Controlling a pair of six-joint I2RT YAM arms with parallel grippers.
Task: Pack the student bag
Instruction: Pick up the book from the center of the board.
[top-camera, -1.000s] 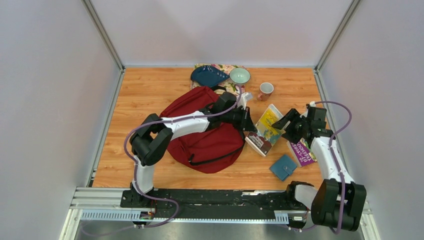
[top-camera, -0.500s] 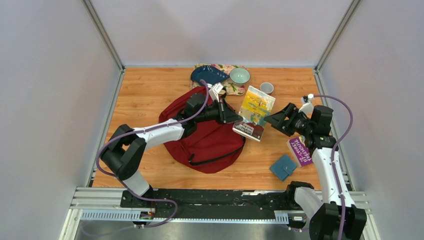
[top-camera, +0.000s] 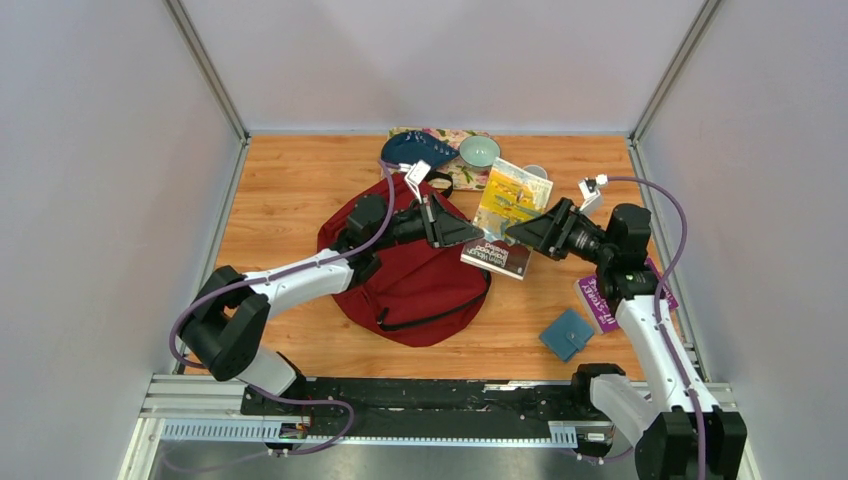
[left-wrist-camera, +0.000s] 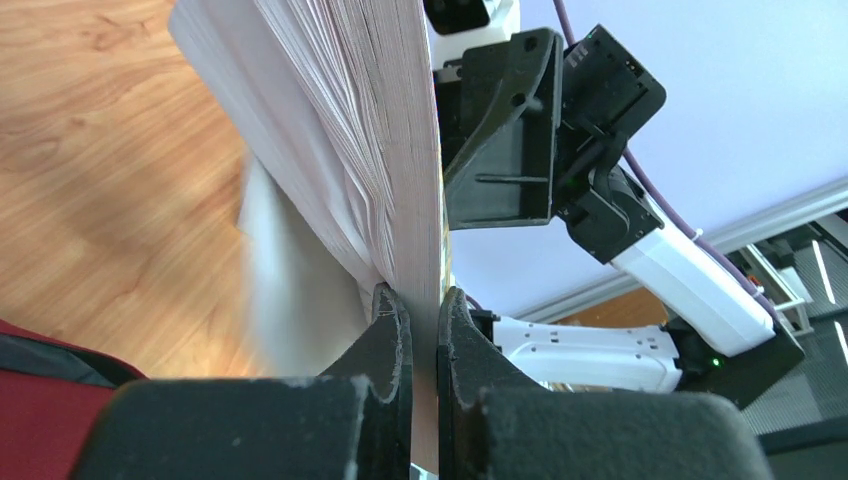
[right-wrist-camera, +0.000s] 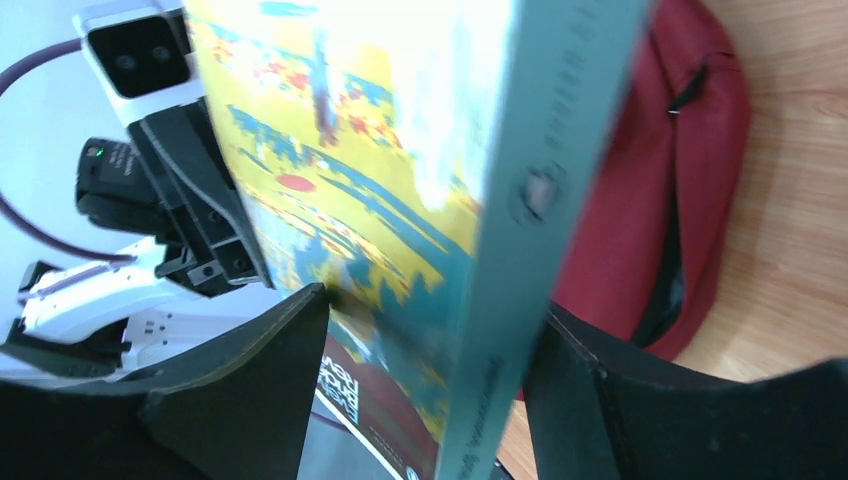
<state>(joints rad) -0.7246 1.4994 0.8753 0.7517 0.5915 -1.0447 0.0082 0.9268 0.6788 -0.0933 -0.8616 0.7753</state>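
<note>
The dark red student bag (top-camera: 400, 275) lies flat at mid-table, with black straps on top. It also shows in the right wrist view (right-wrist-camera: 650, 200). A thick paperback book (top-camera: 508, 210) with a yellow-teal cover hangs tilted in the air by the bag's right edge. My left gripper (top-camera: 478, 236) is shut on the book's cover and a thin sheaf of pages (left-wrist-camera: 350, 120), and the other pages fan out. My right gripper (top-camera: 516, 232) holds the book from the opposite side, its jaws set wide across the cover and spine (right-wrist-camera: 380, 180).
A blue pouch (top-camera: 418, 150), a green bowl (top-camera: 480, 151) and a floral cloth (top-camera: 440, 134) sit at the back. A cup (top-camera: 537, 171) peeks out behind the book. A purple book (top-camera: 603, 302) and a small blue wallet (top-camera: 566, 335) lie at the right front.
Both grippers lifted the book off the table and carried it up and back toward the bag's right side. The left arm rose and drew back to the left and the right arm rose and swung left.
</note>
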